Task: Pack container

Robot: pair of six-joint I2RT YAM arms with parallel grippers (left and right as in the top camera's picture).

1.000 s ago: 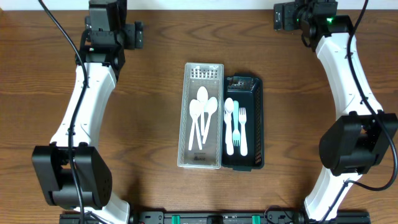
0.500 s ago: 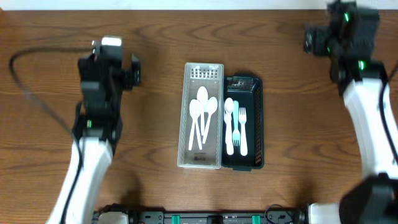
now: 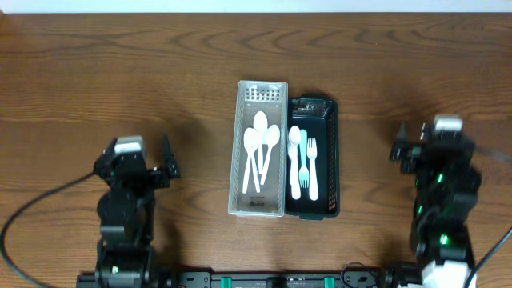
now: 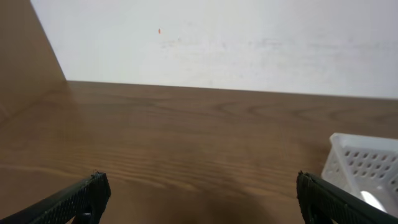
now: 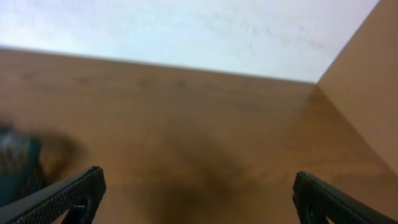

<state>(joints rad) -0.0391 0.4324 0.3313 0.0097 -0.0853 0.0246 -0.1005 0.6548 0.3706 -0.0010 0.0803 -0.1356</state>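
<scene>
Both arms have swung all the way back from the far end of the table and are now folded up at the near edge. The left gripper [image 3: 136, 158] sits well left of the trays and the right gripper [image 3: 436, 152] well off to the right. Nothing in the middle has budged. The clear rectangular plastic container with the perforated end [image 3: 262, 94] is where it was, dead centre on the brown wooden table [image 3: 120, 72]. The black plastic mesh basket [image 3: 312, 108] is pressed right up against its right side. Inside the clear one there are three white plastic spoons [image 3: 260, 144], bowls up at the far end and handles crossing a bit toward the near end. The black one holds a white spoon [image 3: 294, 160], a teal plastic fork [image 3: 303, 166] and a white plastic fork [image 3: 312, 164], lying side by side lengthwise. Both sets of jaws are spread as wide as they go with nothing between them. The wrist views just show bare wood and wall past the fingertips, plus a corner of the clear container in the left one and part of the black basket in the right one. My read is that this is a parked pose: fingers empty and wide, arms tucked clear so the overhead camera gets an unblocked look at the trays. No loose cutlery is lying on the table, so I'd guess the packing is basically done, or hasn't got to the next bit if the trays are meant to nest.
</scene>
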